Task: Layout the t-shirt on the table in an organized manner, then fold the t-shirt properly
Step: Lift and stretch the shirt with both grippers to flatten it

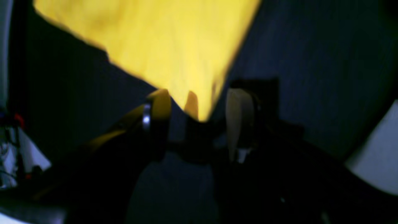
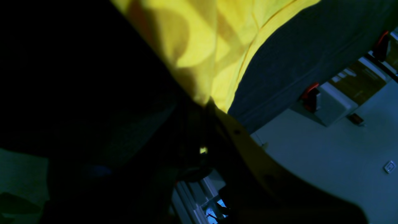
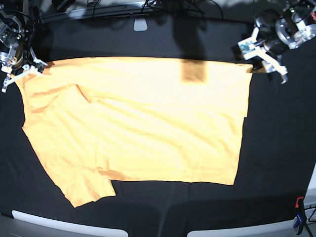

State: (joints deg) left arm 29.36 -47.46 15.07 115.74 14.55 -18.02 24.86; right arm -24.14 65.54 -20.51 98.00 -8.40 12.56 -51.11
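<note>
T-shirt (image 3: pixel 143 128): orange-yellow, lying spread over the middle of the table (image 3: pixel 276 163), its long top edge running along the far side, a sleeve reaching toward the near left corner. Faint creases are showing across the left part; a dark shadow patch is falling on the cloth near the far edge.

Table: black cloth surface, light grey edge pieces showing along the near edge.

Left gripper (image 1: pixel 202 107): sitting at the shirt's far right corner, near the table's far right corner. In the left wrist view its fingers (image 1: pixel 238 112) are standing apart, with the pointed corner of the shirt (image 1: pixel 161 46) lying between them, not pinched.

Right gripper (image 3: pixel 22 69): sitting at the shirt's far left corner, by the table's far left edge. In the right wrist view its tips are lost in darkness, with yellow cloth (image 2: pixel 199 46) meeting them; jaws are closed, apparently holding the shirt's corner.
</note>
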